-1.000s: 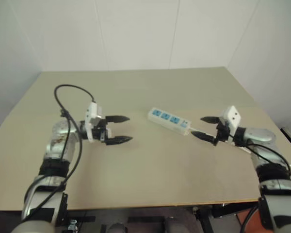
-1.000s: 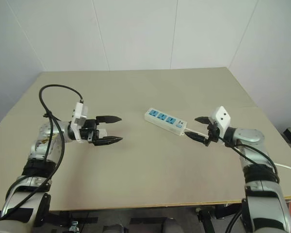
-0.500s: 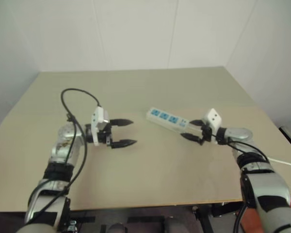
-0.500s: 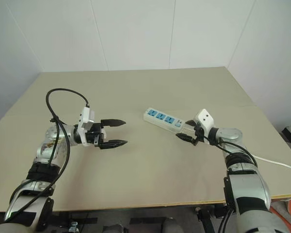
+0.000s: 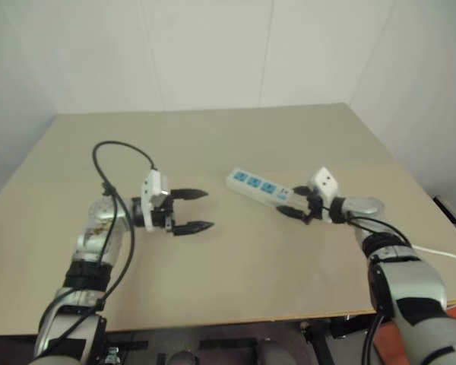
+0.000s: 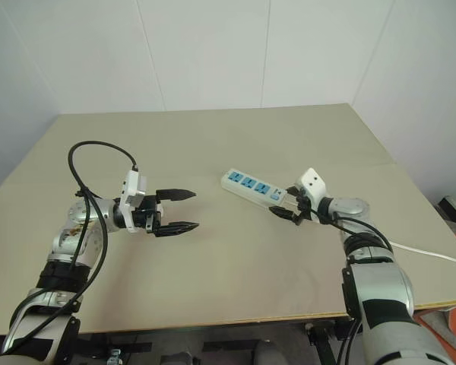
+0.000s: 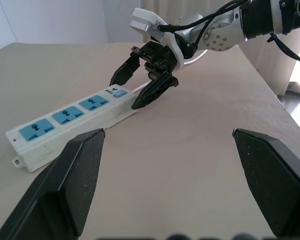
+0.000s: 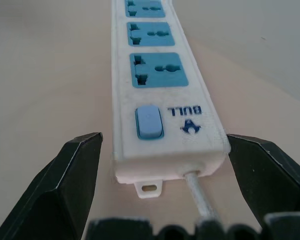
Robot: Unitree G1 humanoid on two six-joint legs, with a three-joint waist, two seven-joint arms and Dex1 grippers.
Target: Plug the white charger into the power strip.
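The power strip lies flat near the middle of the table, running from about ten o'clock to four o'clock, its three blue sockets facing up and the switch end nearest the right gripper. That gripper is spread wide and holds nothing; in its wrist view one black finger stands on each side of the strip's switch end, apart from it, with the thin cord running back between them. The step in hand looks like a grasp to steady the strip. To do it well, the fingers should slide along both long sides past the switch before closing — squeezing on the cord alone would let the bar pivot. The left gripper hangs over bare table at nine o'clock from the strip, well apart, also spread and empty. The white charger I cannot find anywhere on the table — it may simply lie beyond what the cameras take in.
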